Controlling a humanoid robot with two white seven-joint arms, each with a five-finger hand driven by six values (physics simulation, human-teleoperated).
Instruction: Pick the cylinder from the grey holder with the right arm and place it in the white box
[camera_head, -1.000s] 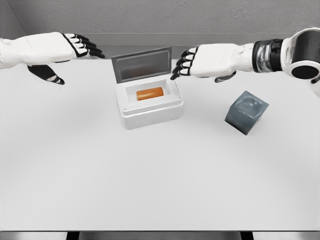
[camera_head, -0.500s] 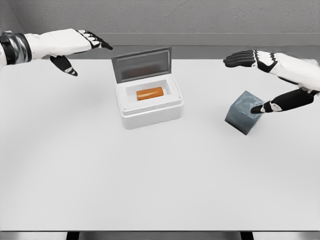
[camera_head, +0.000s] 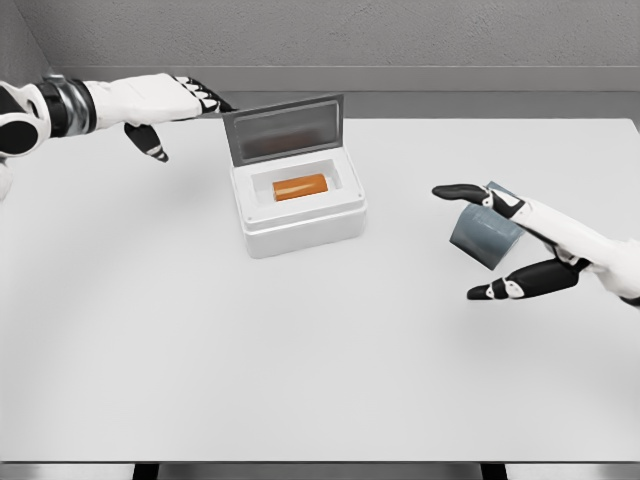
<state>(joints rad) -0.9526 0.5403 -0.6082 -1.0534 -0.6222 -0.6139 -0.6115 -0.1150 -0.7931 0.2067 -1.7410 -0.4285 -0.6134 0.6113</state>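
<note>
Cylinder (camera_head: 300, 187): I see it lying inside the white box (camera_head: 300, 228).
Right robot hand (camera_head: 520, 245): wide, empty, at the grey holder (camera_head: 478, 236), box's 3 o'clock.
Left robot hand (camera_head: 165, 105): wide, empty.

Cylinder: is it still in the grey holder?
No, the orange cylinder lies inside the open white box, apart from the grey holder.

Cylinder (camera_head: 300, 187) lies in box (camera_head: 300, 226), holder (camera_head: 482, 238) to its right
</note>
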